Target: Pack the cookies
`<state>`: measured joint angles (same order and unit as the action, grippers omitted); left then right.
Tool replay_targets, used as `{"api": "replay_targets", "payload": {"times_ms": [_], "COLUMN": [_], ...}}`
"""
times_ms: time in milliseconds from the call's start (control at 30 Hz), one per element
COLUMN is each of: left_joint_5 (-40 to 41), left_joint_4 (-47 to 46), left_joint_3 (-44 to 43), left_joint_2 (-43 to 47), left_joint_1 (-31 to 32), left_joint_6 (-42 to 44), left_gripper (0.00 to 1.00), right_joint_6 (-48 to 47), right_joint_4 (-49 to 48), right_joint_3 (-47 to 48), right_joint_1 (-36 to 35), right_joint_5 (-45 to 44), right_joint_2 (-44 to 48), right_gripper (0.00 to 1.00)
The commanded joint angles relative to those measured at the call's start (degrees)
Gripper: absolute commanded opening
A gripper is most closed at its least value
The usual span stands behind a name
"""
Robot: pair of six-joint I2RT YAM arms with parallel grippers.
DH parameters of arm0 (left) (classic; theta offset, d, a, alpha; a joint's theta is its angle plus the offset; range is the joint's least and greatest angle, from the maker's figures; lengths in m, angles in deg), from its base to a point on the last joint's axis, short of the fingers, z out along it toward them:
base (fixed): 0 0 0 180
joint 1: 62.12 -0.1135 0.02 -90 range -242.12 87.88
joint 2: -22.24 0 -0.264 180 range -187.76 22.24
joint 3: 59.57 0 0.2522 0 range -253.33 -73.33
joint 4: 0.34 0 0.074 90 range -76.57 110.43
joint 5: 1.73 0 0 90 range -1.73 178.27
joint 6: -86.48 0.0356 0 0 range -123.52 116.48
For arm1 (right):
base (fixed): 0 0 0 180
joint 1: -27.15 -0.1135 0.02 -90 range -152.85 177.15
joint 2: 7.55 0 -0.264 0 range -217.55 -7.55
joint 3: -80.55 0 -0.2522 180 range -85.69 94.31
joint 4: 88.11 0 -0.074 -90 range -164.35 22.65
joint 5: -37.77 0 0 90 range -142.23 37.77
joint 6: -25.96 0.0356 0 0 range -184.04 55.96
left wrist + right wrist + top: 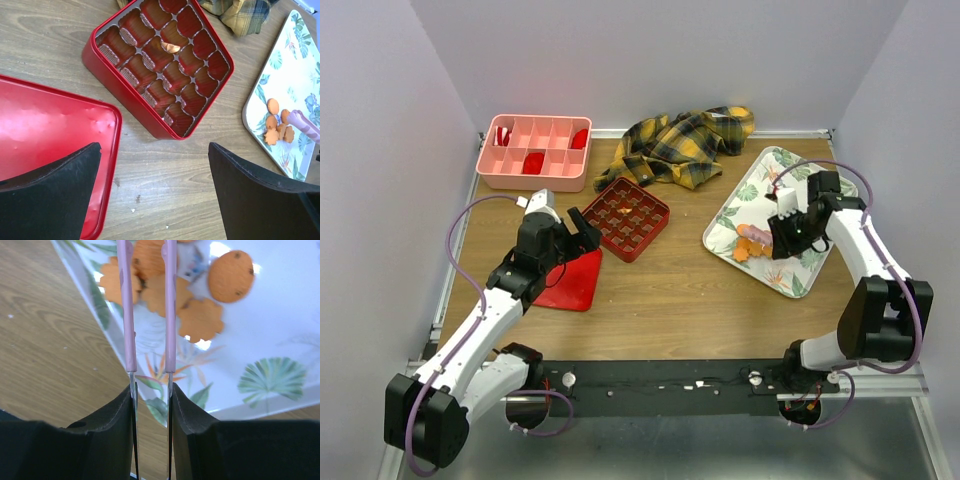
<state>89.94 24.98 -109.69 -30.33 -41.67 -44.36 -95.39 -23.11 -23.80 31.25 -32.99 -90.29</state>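
Several orange cookies lie in a cluster on the floral tray; they also show in the left wrist view and the right wrist view. My right gripper is partly open around pink-armed tongs, whose arms reach over the cookies; their tips are cut off at the frame's top. The red gridded box sits mid-table with one orange cookie in a cell. My left gripper is open and empty, above bare table between the box and the red lid.
A pink compartment bin with dark-red pieces stands at the back left. A yellow plaid cloth lies at the back, touching the red box's far side. The red lid lies flat, left of the box.
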Motion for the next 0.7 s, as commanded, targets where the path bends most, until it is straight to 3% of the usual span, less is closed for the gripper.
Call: {"api": "replay_targets", "payload": {"times_ms": [0, 667], "left_joint_5": [-1.1, -1.1], "left_joint_4": [-1.2, -1.4], "left_joint_3": [2.1, 4.5], "left_joint_2": [2.7, 4.9], "left_joint_1": [-0.4, -0.4], "left_joint_6": [-1.3, -2.5], "left_gripper": [0.99, 0.99], "right_joint_6": [-2.9, -9.9], "right_joint_4": [-1.4, 0.0], "right_joint_3": [0.9, 6.8], "right_joint_1": [4.9, 6.4], "right_joint_5": [-3.6, 0.3], "right_joint_2": [-0.5, -8.6], "right_gripper": [0.39, 0.44]}}
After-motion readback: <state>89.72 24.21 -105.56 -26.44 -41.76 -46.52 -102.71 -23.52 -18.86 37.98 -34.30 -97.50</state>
